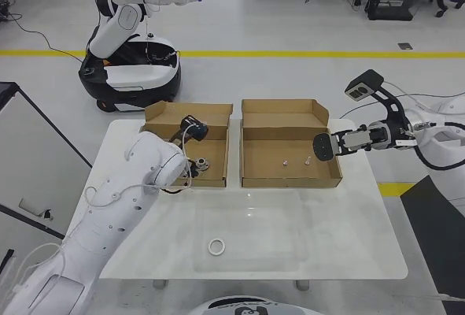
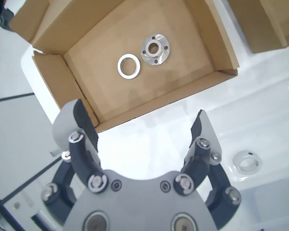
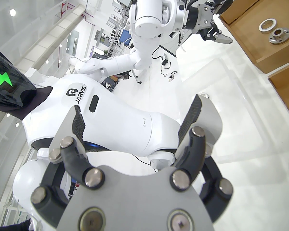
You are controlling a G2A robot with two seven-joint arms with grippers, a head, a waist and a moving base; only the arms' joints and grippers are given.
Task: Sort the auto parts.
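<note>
**Inspection: one collar unsorted, both grippers empty**

The white shaft collar lies flat on the white table, towards its front edge and well apart from both cardboard boxes. It is the one part seen outside a box, so the sort is judged nearly complete.

The left box holds a flat metal ring and a flanged hub, just beside each other and apparently not touching. The right box holds two small parts, too small to identify.

The left gripper hangs over the near wall of the left box, jaws spread wide with nothing between them. The right gripper sits at the outer side of the right box, jaws likewise apart and empty.

Risks noted:
- The collar is low and lies on a glossy surface. A pinch set off-centre could skate it away, possibly over the front edge.
- Fingers closing too high would miss it altogether.
- The left arm stands close to the left box wall, and a careless swing could shift the box.
- Wrong-box placement is possible. By shape, the collar looks to belong with the ring and hub.
</note>
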